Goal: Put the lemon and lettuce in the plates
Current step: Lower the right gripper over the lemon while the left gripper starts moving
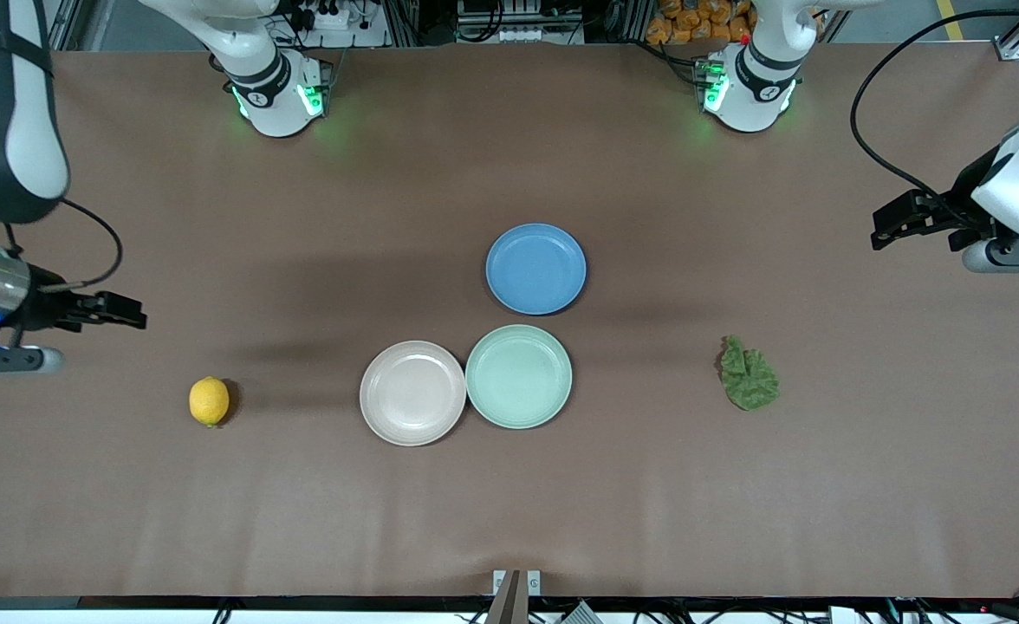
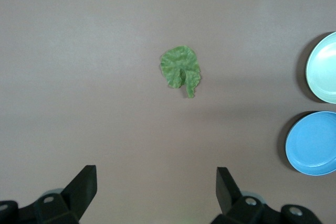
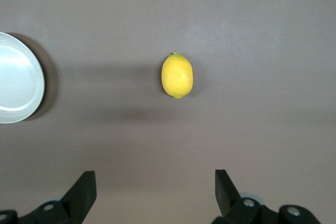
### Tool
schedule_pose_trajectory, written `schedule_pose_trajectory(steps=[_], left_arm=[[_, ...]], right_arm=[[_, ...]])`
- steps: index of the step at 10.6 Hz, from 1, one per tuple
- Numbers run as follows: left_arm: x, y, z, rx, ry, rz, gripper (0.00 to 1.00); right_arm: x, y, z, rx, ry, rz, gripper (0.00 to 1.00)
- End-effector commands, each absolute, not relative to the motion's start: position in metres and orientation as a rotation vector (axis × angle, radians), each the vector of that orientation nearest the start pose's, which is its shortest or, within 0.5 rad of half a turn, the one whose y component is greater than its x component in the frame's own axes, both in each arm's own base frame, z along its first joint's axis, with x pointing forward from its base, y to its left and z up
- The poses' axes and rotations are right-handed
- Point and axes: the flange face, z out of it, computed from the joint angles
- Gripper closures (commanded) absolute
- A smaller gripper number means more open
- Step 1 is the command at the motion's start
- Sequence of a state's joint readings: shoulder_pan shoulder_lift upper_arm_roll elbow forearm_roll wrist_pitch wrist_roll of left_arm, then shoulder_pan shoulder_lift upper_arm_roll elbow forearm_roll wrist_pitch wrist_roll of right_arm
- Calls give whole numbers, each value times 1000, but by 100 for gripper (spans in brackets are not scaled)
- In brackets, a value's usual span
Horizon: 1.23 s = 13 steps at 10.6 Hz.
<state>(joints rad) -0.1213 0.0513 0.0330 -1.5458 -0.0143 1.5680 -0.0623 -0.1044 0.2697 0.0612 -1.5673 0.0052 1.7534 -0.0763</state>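
1. Hovering over bare table (image 1: 509, 520) at its own end, the right gripper (image 1: 133, 312) has jaws spread wide w/ nothing between them; its fingers (image 3: 84, 190) frame the lemon (image 3: 177, 75) in the right wrist view.
2. Lemon (image 1: 209, 400) lies on the table toward the right arm's end, well apart from the beige-pink plate (image 1: 412, 393).
3. Left gripper (image 1: 886, 227) is up over the table at the left arm's end, jaws also wide open, empty.
4. Lettuce (image 1: 748, 375) lies flat on the table toward the left arm's end, apart from the mint green plate (image 1: 518, 376).
5. Beige-pink & mint plates touch rim to rim, both empty; blue plate (image 1: 535, 268) sits just beside the mint one, farther from the front camera.
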Motion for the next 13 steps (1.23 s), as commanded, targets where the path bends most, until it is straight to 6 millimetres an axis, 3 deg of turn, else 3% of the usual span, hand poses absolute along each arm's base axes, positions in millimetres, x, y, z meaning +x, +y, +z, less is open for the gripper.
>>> schedule_pose_trajectory(steps=[1, 3, 7, 10, 13], left_arm=[[566, -53, 610, -3131, 36, 30, 0], [566, -53, 610, -3130, 36, 32, 0], [566, -51, 610, -3129, 34, 30, 0], [566, -46, 609, -3129, 19, 35, 0], [570, -45, 602, -3127, 15, 54, 0]], right_arm=[[654, -18, 443, -3169, -130, 145, 0], [664, -11, 410, -3192, -180, 169, 0], [684, -20, 354, -3162, -304, 177, 0], [700, -21, 328, -3129, -486, 177, 0], [703, -23, 315, -3132, -486, 160, 0]])
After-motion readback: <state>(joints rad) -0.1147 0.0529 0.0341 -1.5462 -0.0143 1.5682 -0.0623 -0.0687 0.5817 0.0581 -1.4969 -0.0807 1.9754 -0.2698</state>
